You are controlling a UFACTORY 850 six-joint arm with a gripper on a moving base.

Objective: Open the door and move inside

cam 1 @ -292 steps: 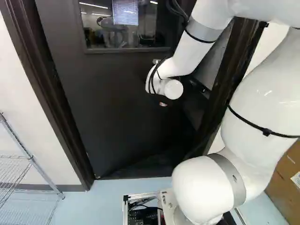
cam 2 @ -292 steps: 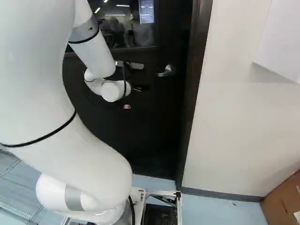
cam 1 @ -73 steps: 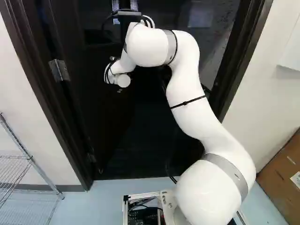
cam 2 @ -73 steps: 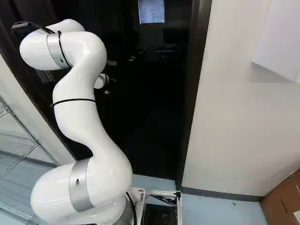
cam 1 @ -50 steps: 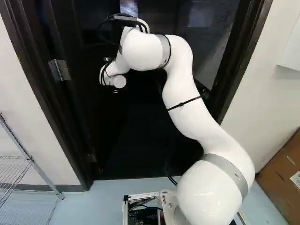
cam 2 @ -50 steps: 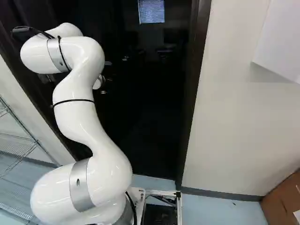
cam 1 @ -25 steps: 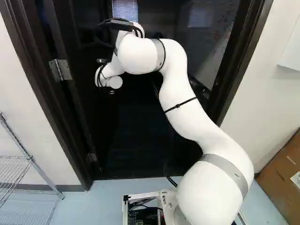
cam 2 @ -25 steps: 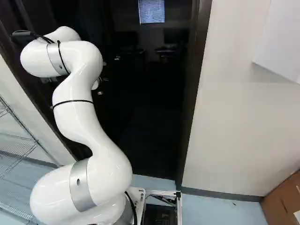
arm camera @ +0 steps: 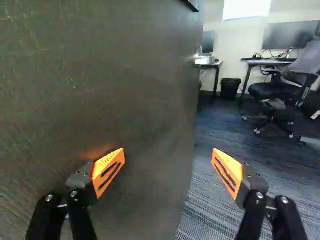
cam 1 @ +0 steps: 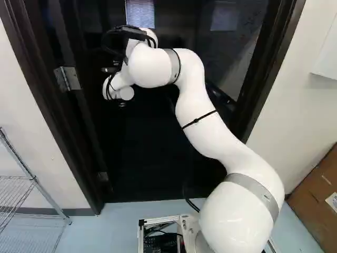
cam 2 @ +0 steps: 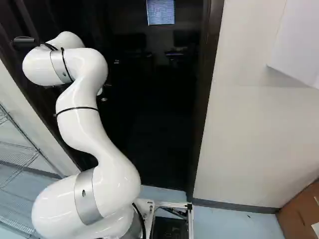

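My gripper (cam 1: 122, 104) shows only as a small part below the wrist in the left base view, against the dark doorway. Seen from the wrist, the gripper (arm camera: 168, 162) is open, its orange pads wide apart with nothing held. The dark door (arm camera: 100, 75) stands swung inward, its face close ahead of one finger. The other finger is past the door's free edge, over the room's carpet. Whether a finger touches the door, I cannot tell. A metal handle (arm camera: 202, 59) sits near that edge. The hinge (cam 1: 67, 79) shows beside the left jamb.
Dark jambs (cam 1: 271, 79) (cam 2: 204, 99) frame the doorway. Inside are an office chair (arm camera: 282, 87), desks (arm camera: 270, 61) and a bin (arm camera: 230, 88). A wire rack (cam 1: 31, 179) stands left of the doorway, a cardboard box (cam 1: 316, 195) to the right.
The door has swung farther inward, opening the doorway wider. My arm has reached farther left, its wrist moving with the door toward the hinge side. The base has hardly moved.
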